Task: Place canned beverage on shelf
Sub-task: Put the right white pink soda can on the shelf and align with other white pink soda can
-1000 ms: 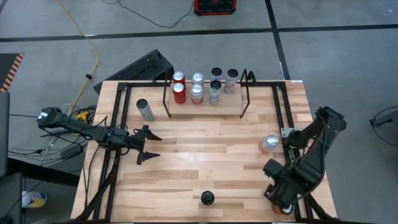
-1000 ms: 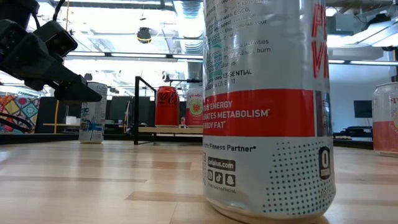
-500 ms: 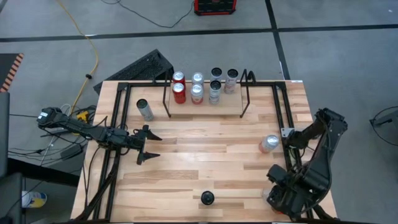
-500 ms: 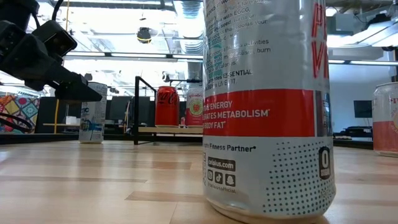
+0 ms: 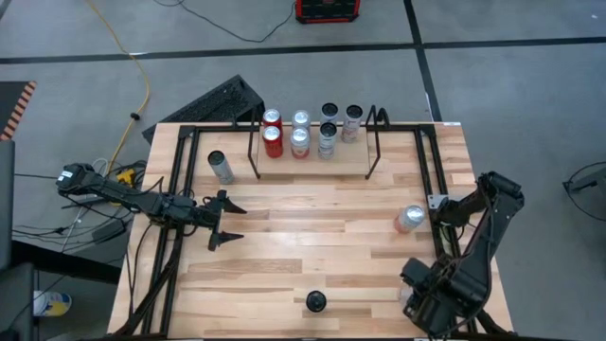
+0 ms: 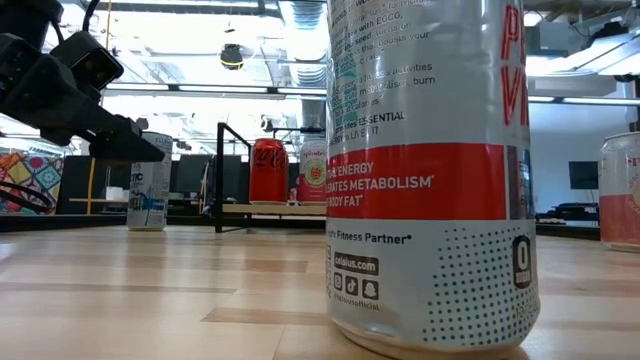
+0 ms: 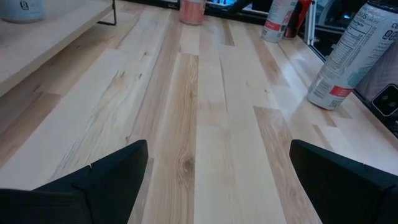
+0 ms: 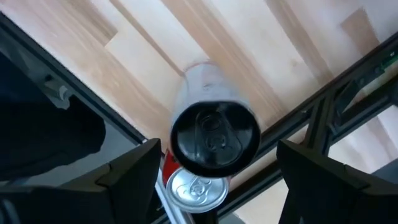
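Waiting to the left of the shelf (image 5: 312, 142) and nearer the front of the table (image 5: 312, 242), the left gripper (image 5: 225, 220) hovers with its fingers spread wide and nothing between them — probably parked so the middle stays free. One loose can (image 5: 220, 167) stands just left of the shelf's left bracket. On the shelf itself the cans are set close in rows, red ones at the left end, so little room is left there. Far in front of the shelf stands a black-topped can (image 5: 315, 302), and right of the shelf a silver can (image 5: 409, 219). The right gripper (image 5: 426, 301) is at the front right corner, fingers apart and holding nothing; its camera looks down on a dark-topped can (image 8: 214, 138) — likely the next one to pick.
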Controlling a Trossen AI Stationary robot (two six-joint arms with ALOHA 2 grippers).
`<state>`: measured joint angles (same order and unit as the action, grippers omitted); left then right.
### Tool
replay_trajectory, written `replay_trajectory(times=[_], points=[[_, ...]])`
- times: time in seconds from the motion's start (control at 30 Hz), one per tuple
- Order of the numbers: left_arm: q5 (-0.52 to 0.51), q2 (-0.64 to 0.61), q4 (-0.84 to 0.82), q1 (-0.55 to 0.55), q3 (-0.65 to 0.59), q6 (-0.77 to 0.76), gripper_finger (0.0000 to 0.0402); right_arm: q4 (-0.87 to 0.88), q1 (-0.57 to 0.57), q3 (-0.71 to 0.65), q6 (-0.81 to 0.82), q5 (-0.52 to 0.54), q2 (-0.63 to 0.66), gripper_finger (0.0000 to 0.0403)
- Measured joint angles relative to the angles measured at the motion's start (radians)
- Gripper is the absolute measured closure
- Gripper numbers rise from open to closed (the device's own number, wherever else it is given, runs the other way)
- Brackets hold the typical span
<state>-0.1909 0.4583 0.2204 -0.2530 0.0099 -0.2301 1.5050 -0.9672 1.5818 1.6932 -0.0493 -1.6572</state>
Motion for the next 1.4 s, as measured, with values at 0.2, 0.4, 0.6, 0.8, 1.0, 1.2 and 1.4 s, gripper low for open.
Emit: replay_trajectory(times=[0.2, 0.4, 0.6, 0.8, 1.0, 1.2, 1.4], points=[[0.0, 0.0, 0.0, 0.0, 0.0, 0.001, 0.0023, -0.001, -0.002, 0.0, 0.008, 0.004, 0.0, 0.0058], [0.0, 0.0, -0.005, 0.0, 0.0, 0.001, 0.0023, -0.046, -0.001, -0.017, 0.008, 0.031, 0.001, 0.0058], [0.0, 0.0, -0.005, 0.0, 0.0, 0.002, 0.0023, -0.058, -0.002, -0.111, 0.002, -0.028, 0.004, 0.0058], [0.0, 0.0, 0.0, 0.0, 0.0, 0.002, 0.0023, -0.121, -0.001, -0.143, -0.004, -0.039, -0.001, 0.0058], [-0.004, 0.0, 0.005, 0.0, 0.0, 0.008, 0.0023, -0.07, 0.006, -0.142, -0.026, -0.043, 0.0, 0.0058], [0.003, 0.0, 0.005, 0.0, 0.0, -0.012, 0.0023, -0.093, 0.01, -0.121, -0.096, 0.027, 0.0, 0.0058], [-0.113, 0.0, -0.032, 0.0, 0.0, -0.07, 0.0023, -0.069, 0.023, -0.06, -0.11, 0.076, 0.009, 0.0058]])
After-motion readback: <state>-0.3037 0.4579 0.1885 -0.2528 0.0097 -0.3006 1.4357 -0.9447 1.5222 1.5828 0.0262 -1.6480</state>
